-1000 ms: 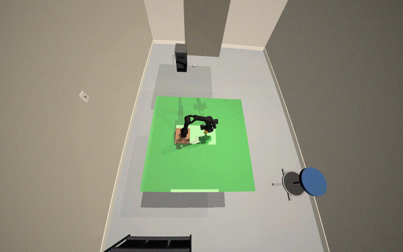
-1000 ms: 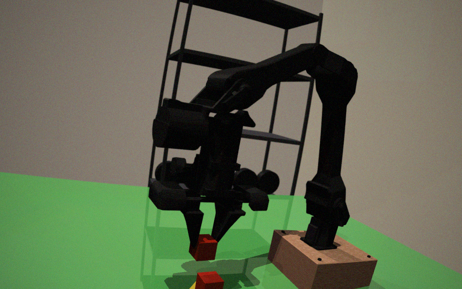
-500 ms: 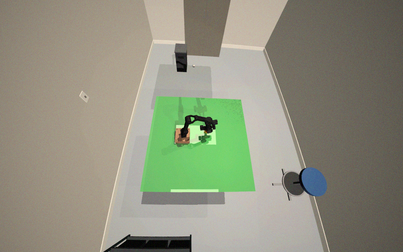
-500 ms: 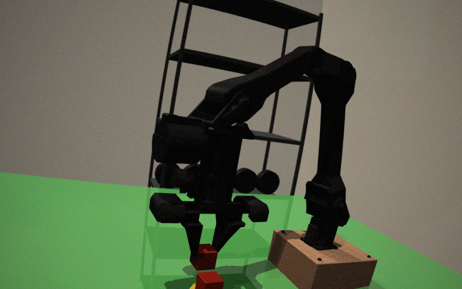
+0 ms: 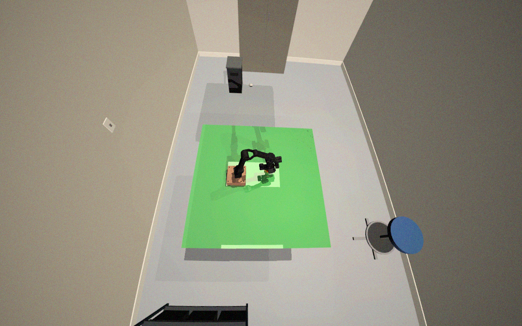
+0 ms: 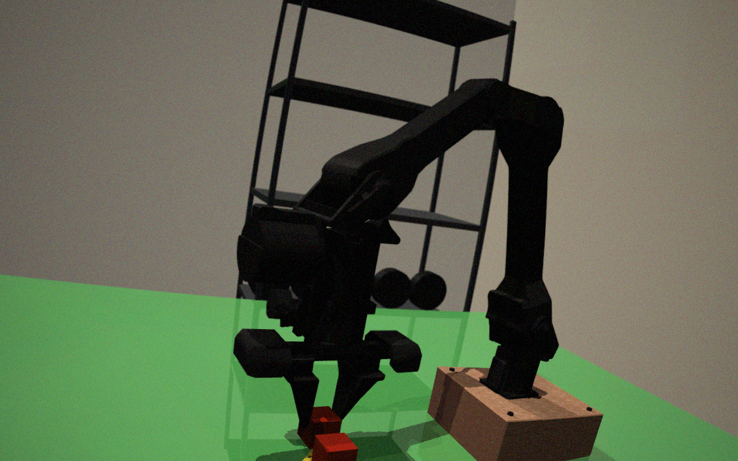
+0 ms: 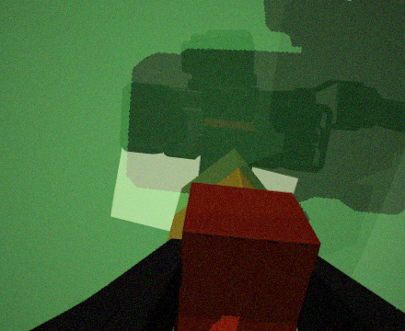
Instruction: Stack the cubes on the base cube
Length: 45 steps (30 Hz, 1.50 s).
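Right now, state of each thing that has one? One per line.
hand: shut on the held red cube, low over the stack
held red cube: gripped, whether it touches the base cube can't be told
second red cube: placed on the base cube, free of the hand
base cube: yellow, mostly hidden under the red cubes

The green worktop [image 6: 102,355] is smooth and glossy, mirroring the shelf's legs. The arm [image 6: 523,218] looks like matt black plastic, and its mounting block [image 6: 509,421] shows wood grain. Both red cubes [image 6: 334,445] have flat, matt faces. The shelf [image 6: 360,103] resembles dark painted metal.
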Each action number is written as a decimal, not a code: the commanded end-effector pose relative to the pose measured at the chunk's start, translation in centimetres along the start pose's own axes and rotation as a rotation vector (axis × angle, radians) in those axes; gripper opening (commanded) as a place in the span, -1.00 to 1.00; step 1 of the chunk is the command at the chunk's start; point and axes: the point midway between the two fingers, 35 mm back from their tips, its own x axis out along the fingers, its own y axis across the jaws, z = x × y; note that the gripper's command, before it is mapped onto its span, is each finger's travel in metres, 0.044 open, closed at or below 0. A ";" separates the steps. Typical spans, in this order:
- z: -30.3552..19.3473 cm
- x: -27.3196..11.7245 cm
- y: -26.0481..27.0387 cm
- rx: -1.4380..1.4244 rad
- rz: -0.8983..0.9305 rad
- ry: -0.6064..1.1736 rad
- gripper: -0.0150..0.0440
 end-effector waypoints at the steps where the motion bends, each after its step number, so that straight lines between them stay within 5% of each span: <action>1: 0.0 0.9 -0.3 -0.014 -0.011 0.008 -0.14; 31: 0.0 1.0 -0.2 -0.024 -0.011 0.013 -0.14; 35: 0.0 1.0 -0.2 -0.024 -0.011 0.013 0.20; 45: 0.1 0.0 -0.2 -0.020 -0.009 0.009 0.20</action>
